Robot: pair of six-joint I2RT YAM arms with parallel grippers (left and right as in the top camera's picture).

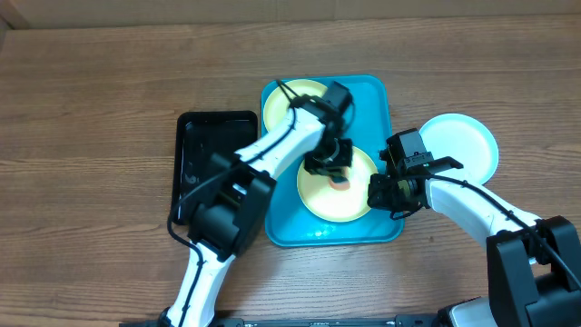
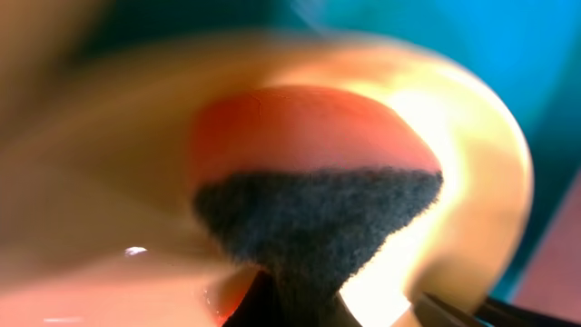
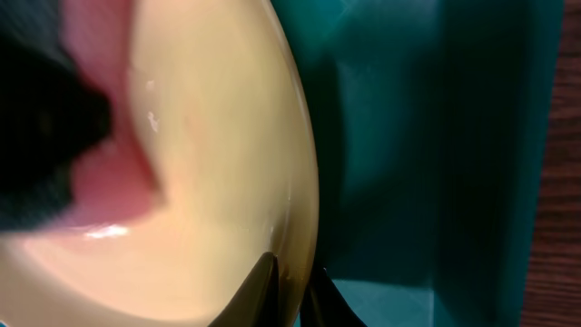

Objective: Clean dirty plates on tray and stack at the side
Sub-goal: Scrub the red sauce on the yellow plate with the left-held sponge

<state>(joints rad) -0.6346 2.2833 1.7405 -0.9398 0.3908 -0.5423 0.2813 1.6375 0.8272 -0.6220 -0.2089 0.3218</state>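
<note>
The turquoise tray (image 1: 381, 95) carries two pale yellow plates. The front plate (image 1: 318, 195) has a red and dark sponge near its middle. My left gripper (image 1: 329, 163) is shut on the sponge (image 2: 318, 218), which presses on the plate. My right gripper (image 1: 377, 193) is shut on that plate's right rim (image 3: 295, 227), one finger on each side. The rear plate (image 1: 277, 104) lies at the tray's far left corner, partly hidden by the left arm. A light blue plate (image 1: 467, 145) rests on the table to the right of the tray.
A narrow black tray (image 1: 195, 136) lies on the wooden table just left of the turquoise tray. The left arm crosses over it and over the rear plate. The right arm reaches in from the lower right, close to the blue plate.
</note>
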